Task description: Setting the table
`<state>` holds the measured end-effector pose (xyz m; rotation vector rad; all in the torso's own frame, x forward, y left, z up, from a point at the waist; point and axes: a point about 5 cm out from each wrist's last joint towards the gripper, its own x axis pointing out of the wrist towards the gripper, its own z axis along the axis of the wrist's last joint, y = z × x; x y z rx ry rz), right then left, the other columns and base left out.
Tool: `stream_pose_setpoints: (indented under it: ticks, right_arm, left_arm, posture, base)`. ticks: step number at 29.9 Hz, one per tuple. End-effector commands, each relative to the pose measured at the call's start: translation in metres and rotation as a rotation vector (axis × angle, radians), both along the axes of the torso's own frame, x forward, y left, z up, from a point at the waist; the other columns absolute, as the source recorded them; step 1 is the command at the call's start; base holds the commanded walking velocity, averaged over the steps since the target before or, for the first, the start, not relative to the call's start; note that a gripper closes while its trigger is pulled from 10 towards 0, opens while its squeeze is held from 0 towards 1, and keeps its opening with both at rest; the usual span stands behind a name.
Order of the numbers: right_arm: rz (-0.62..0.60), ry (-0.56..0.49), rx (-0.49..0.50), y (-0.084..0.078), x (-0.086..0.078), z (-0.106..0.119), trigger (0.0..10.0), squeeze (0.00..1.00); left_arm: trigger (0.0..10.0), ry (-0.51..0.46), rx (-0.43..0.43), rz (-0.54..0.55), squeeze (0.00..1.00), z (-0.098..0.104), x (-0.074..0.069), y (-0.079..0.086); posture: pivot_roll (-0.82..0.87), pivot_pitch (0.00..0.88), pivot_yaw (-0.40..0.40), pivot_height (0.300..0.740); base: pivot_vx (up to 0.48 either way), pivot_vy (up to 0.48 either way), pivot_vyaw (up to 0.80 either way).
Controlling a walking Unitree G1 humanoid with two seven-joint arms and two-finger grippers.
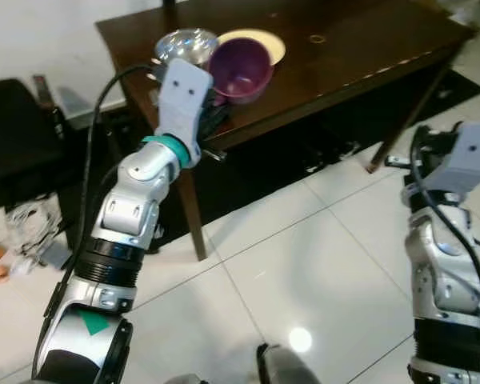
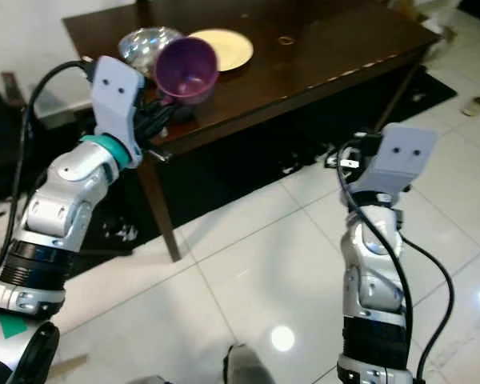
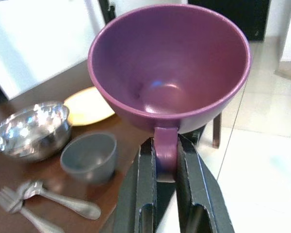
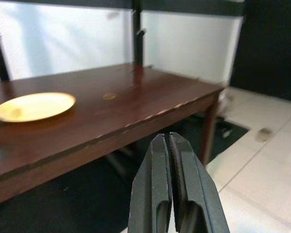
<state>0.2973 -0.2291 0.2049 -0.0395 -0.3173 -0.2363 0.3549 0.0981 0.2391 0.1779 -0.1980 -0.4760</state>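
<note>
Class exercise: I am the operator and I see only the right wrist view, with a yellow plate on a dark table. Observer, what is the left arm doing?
Observer: The left gripper has its fingers shut on the handle of a purple cup, held tilted over the table's near edge.
Operator: Anything else on the table near my plate?
Observer: A steel bowl sits beside the yellow plate, with a small grey cup in front of it.
Operator: Any cutlery?
Observer: Yes, a fork and a spoon lie on the dark table near the grey cup.
</note>
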Motion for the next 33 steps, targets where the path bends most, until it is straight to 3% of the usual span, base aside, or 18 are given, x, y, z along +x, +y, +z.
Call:
stream_pose_setpoints:
  ticks: [1,7,8,10,11,13,19,25,33]
  right_arm:
    - [0.01,0.014,0.008,0.002,-0.001,-0.004,10.0,0.0]
    - [0.042,0.026,-0.005,0.007,0.003,-0.006,10.0,0.0]
    - [0.105,0.045,-0.01,0.017,0.011,-0.009,10.0,0.0]
    - [0.132,0.05,-0.01,0.022,0.015,-0.01,10.0,0.0]
    - [0.203,0.055,-0.003,0.036,0.022,-0.012,10.0,0.0]
    - [0.218,0.055,-0.001,0.039,0.024,-0.012,10.0,0.0]
    - [0.382,0.07,0.054,0.076,0.034,-0.019,10.0,0.0]
    - [0.411,0.069,0.068,0.086,0.035,-0.02,10.0,0.0]
    - [0.398,0.055,0.074,0.083,0.034,-0.022,10.0,0.0]
  left_arm:
    - [10.0,0.009,0.004,0.007,0.0,-0.004,-0.001,0.003]
    - [10.0,0.033,-0.009,0.033,0.0,-0.014,-0.002,0.009]
    - [10.0,0.059,-0.024,0.092,0.0,-0.024,-0.007,0.023]
    - [10.0,0.069,-0.027,0.114,0.0,-0.028,-0.01,0.028]
    - [10.0,0.085,-0.017,0.155,0.0,-0.036,-0.017,0.039]
    - [10.0,0.087,-0.013,0.163,0.0,-0.037,-0.018,0.041]
    - [10.0,0.121,0.007,0.248,0.0,-0.054,-0.035,0.065]
    - [10.0,0.12,0.011,0.228,0.0,-0.058,-0.039,0.059]
    - [10.0,0.089,-0.002,0.175,0.0,-0.048,-0.034,0.046]
  posture:
    - [-0.01,0.0,0.089,0.74]
    - [0.01,0.0,0.055,0.74]
    - [0.04,0.0,0.017,0.74]
    - [0.04,0.0,0.017,0.74]
    - [0.07,0.0,-0.007,0.74]
    - [0.07,0.0,-0.007,0.74]
    - [0.13,0.005,-0.051,0.74]
    - [0.12,0.003,-0.037,0.74]
    - [0.09,0.005,-0.017,0.74]
  base:
    - [0.0,0.0,-0.8]
    - [0.0,0.0,-0.8]
    - [0.0,0.0,-0.8]
    - [0.0,0.0,-0.8]
    - [0.0,0.0,-0.8]
    - [0.0,0.0,-0.8]
    - [0.0,0.0,-0.8]
    - [0.0,0.0,-0.8]
    - [0.0,0.0,-0.8]
